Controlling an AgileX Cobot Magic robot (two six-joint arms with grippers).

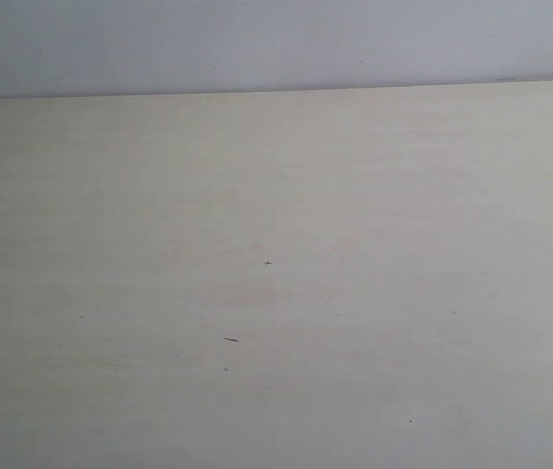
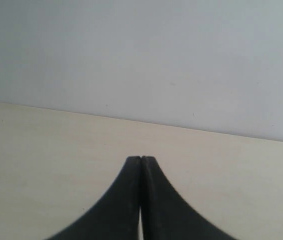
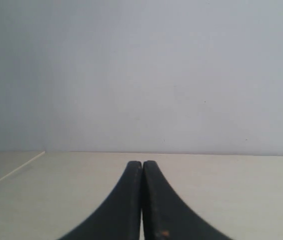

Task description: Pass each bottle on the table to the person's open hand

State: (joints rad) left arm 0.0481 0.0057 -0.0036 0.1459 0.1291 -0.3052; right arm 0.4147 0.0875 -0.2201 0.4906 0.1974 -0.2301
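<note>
No bottle and no person's hand shows in any view. The pale cream table [image 1: 276, 293] fills the exterior view, bare but for a few tiny dark specks [image 1: 231, 340]; neither arm appears there. In the left wrist view my left gripper [image 2: 141, 159] is shut, its two black fingers pressed together with nothing between them, above the table [image 2: 41, 160]. The right wrist view shows my right gripper [image 3: 142, 163] shut the same way over the table [image 3: 241, 195], holding nothing.
A plain grey-white wall [image 1: 276, 44] stands behind the table's far edge [image 1: 276, 90]. A thin pale line [image 3: 14, 171] crosses the tabletop in the right wrist view.
</note>
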